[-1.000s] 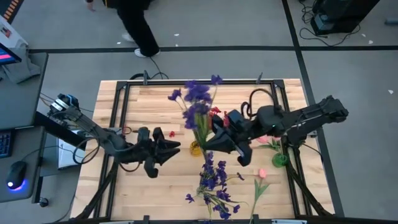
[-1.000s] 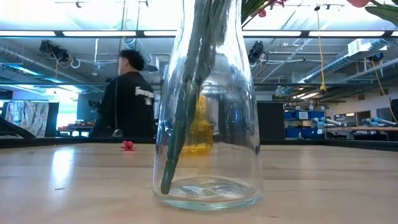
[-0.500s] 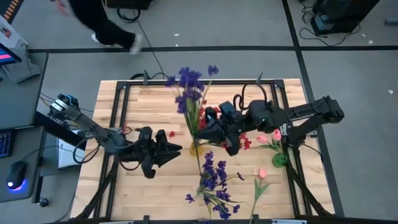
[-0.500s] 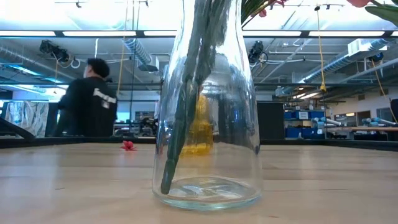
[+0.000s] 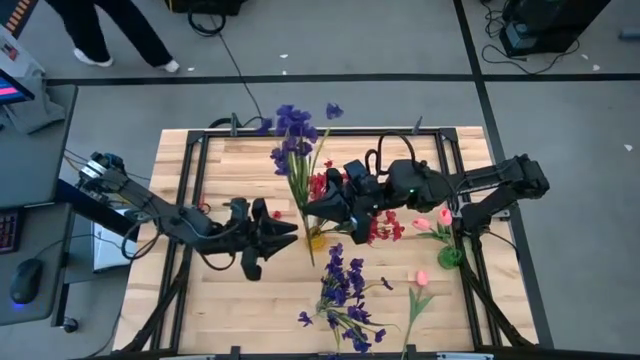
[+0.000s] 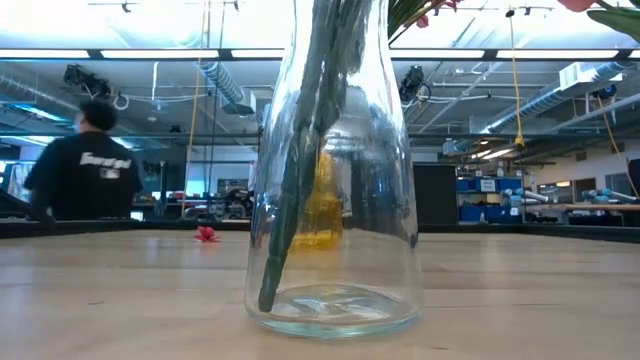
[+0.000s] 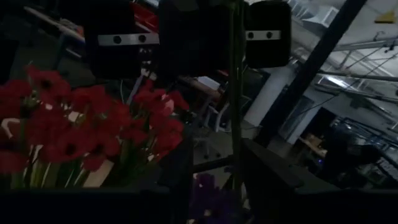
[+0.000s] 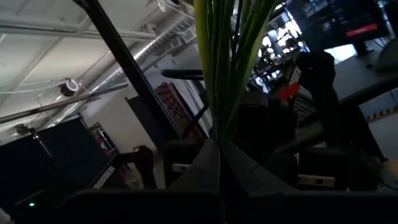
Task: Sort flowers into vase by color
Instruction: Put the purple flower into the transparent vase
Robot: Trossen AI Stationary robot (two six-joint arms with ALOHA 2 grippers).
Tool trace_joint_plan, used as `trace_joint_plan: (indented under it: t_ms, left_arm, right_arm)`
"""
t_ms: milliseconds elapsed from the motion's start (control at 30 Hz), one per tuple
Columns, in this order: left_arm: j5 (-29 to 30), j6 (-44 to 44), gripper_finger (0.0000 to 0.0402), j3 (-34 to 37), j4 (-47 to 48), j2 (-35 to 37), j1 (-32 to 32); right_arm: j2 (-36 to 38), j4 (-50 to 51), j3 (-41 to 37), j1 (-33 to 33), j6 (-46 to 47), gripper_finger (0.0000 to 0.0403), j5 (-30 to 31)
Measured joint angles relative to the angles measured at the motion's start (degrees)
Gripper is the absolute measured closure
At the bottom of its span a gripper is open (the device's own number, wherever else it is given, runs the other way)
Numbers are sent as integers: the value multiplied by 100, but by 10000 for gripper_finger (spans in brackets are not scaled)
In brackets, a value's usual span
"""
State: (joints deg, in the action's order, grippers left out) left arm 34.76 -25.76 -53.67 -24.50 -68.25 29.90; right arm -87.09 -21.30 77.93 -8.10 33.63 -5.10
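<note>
Overhead, the right gripper (image 5: 318, 207) sits near the middle of the table (image 5: 235, 170), its fingers clamped on the green stems of a purple flower sprig (image 5: 293, 135) whose blooms lean out toward the far edge. The right wrist view shows that bundle of stems (image 8: 227, 68) rising straight from between the closed fingers. Just under the gripper stands a small yellow vase (image 5: 316, 239), and a cluster of red flowers (image 5: 380, 227) spreads right beside the same arm, toward the robot's right.

The left gripper (image 5: 283, 229) waits close by on the other side of the yellow vase, its fingers partly apart and holding nothing that can be seen. Its wrist camera looks at the red flowers (image 7: 81, 127) and a thin stem (image 7: 235, 93) running up in front of the other arm.

More purple blooms (image 5: 345, 290) stand in a clear glass vase (image 6: 333, 200) at the near edge (the low view shows their stems (image 6: 300, 150) leaning inside the glass). Pink tulip buds (image 5: 436, 222) lie on the right side by a green vase (image 5: 450, 257), with another pink bud (image 5: 421, 279) nearer the front edge. One small red petal (image 6: 206, 235) lies loose on the wood.

Beyond the table, a person in a dark shirt (image 6: 88, 170) stands in the room
</note>
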Motion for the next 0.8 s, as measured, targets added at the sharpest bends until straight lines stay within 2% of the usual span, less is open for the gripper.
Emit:
trace_joint_plan:
  t_ms: [267,433,567,800]
  left_arm:
    - [-9,-468,266,0,-204,-4,-145]
    - [-210,-452,266,0,-271,-3,-145]
    - [-249,-452,266,0,-272,-56,-145]
    - [-257,-456,266,2,-294,-269,-250]
  right_arm:
    - [0,161,0,0,-131,396,262]
    - [0,192,0,0,-205,396,345]
    - [0,196,0,1,-397,396,699]
    - [-191,-17,0,7,-273,396,704]
